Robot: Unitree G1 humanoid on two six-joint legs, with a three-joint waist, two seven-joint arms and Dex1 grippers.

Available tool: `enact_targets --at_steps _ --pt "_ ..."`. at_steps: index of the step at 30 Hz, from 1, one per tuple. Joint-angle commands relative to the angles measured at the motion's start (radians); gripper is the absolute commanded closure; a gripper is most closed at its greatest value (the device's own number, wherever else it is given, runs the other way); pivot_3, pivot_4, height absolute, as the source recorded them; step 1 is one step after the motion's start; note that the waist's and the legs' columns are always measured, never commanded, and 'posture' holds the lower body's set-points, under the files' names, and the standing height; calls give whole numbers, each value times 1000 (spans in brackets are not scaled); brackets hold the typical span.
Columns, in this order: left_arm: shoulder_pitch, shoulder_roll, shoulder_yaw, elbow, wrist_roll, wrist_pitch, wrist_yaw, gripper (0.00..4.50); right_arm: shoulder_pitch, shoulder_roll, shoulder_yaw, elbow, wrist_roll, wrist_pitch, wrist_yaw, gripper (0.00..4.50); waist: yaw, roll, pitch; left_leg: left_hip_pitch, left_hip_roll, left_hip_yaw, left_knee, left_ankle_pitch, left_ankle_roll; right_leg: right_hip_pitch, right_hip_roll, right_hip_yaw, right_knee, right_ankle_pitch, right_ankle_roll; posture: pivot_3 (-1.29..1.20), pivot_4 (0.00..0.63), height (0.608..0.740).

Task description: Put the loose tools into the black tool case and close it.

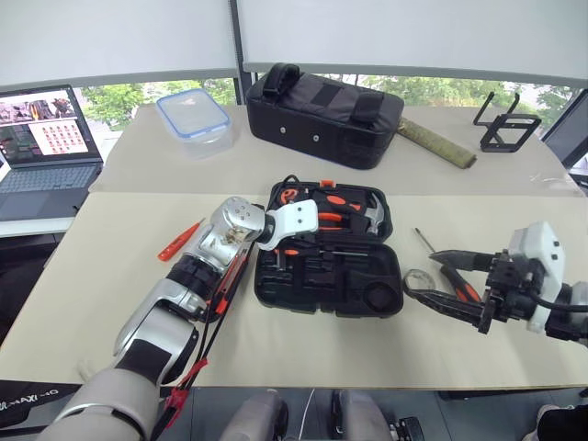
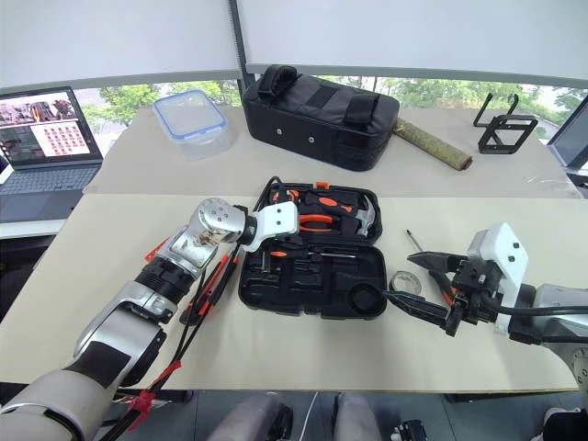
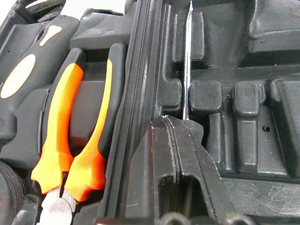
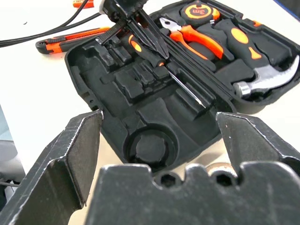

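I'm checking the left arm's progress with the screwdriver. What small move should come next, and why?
Probably lift clear of the screwdriver, as it already lies in its recess. The left pincer is shut empty over its handle, and its shaft lies in the near half of the open case, along the moulded slots. The right pincer hangs open, clear of the case.

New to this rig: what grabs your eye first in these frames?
The open black tool case mid-table, with orange pliers and a hammer bedded in its far half. The left gripper is shut empty above a screwdriver lying in the near half's recesses. At the right, the right gripper hovers with jaws wide open over a tape roll and another screwdriver on the table.
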State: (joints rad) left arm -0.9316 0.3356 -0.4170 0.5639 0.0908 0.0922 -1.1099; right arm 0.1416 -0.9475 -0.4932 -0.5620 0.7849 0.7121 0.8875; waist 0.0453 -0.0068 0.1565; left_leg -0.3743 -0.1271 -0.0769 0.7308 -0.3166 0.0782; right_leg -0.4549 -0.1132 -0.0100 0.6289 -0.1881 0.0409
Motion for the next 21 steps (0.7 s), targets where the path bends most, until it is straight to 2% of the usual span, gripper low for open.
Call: enact_targets --at_steps 1,2,6,7,9,12,13,16,19,21 --pt "10 51 116 -108 -169 146 -137 3959 36 36 -73 11 -61 30 -122 0 -4 0 0 0 0 0 0 0 0 -1 0 0 0 0 0 0 150 714" --pt "14 79 165 -183 -255 225 -200 3764 46 54 -90 27 -75 44 -165 0 -6 0 0 -1 0 0 0 0 0 -2 0 0 1 0 0 0 150 714" --pt "68 203 273 -438 -495 509 -327 2387 87 120 -109 60 -111 64 -254 0 -24 1 0 -5 0 0 0 0 0 -7 1 0 2 0 0 0 150 714" --pt "89 234 289 -496 -538 562 -342 1918 94 133 -101 73 -126 61 -268 0 -26 1 0 -4 1 0 0 0 -1 -6 1 0 2 0 0 0 150 714" --pt "127 284 302 -595 -600 647 -351 1391 97 151 -73 107 -161 45 -287 0 -32 3 -1 -1 0 0 -1 0 -1 -4 1 0 1 0 0 0 150 714" --pt "181 346 303 -709 -659 709 -359 245 74 169 -21 179 -208 20 -293 0 -33 3 -2 1 0 1 -1 0 -1 -1 3 1 1 0 0 0 150 714" --pt "195 363 301 -738 -673 724 -359 86 63 175 0 207 -223 8 -290 0 -32 3 -1 1 0 1 -1 0 -1 -1 4 1 1 0 0 0 150 714" --pt "217 384 299 -782 -690 740 -340 86 19 191 65 299 -268 -30 -283 0 -31 3 -1 1 0 1 -1 0 -1 -1 5 2 1 0 -1 0 150 714" --pt "224 391 294 -786 -678 720 -316 0 -29 212 103 393 -308 -70 -291 707 -33 3 -1 3 0 1 -1 0 -1 0 5 3 1 1 -2 0 150 714" --pt "225 397 293 -786 -680 721 -308 0 -36 215 108 417 -323 -93 -276 1341 -33 3 -1 4 0 1 -2 0 -1 0 5 3 1 1 -2 0 150 714"
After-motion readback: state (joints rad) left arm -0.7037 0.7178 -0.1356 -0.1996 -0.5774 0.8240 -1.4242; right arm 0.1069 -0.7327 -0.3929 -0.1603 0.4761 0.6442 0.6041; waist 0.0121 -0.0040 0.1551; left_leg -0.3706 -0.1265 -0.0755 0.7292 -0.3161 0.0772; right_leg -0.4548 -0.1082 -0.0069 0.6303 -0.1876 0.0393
